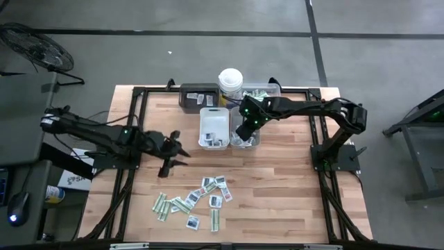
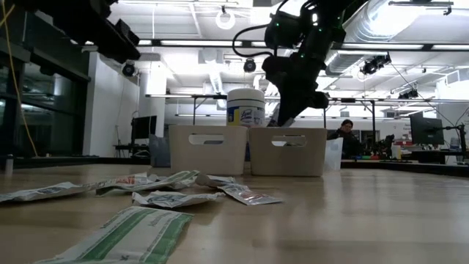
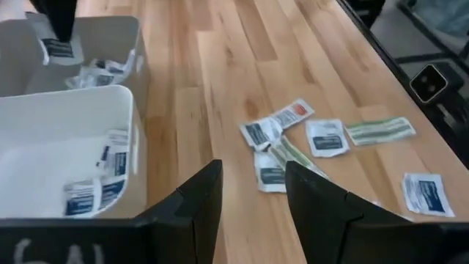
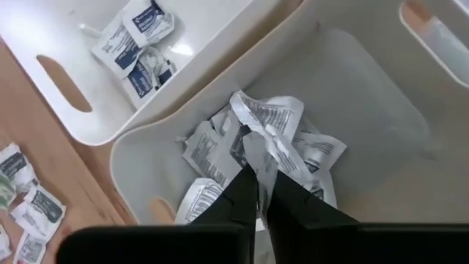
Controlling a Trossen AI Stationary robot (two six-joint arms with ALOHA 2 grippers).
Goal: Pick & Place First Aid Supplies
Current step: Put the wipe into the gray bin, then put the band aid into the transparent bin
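While packets (image 1: 198, 201) litter wood table (image 1: 277, 194) (person (image 2: 344, 136) behind), right gripper (image 4: 258, 192) pinches sachet (image 4: 267, 125).

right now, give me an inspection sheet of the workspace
surface: wooden table in a dark frame, bare on its far right
job's things: loose packets scattered near the front edge; more in the white bin and in the grey bin
clutter: lidded white canister and a dark tray at the back edge
grippers: right gripper over the grey bin, fingers pinched on a white packet; left gripper open and empty, left of the white bin
cables: cables run along both arms; loose ones hang off the table's left side
surroundings: a fan on the floor at the back left; a person sits at a desk behind
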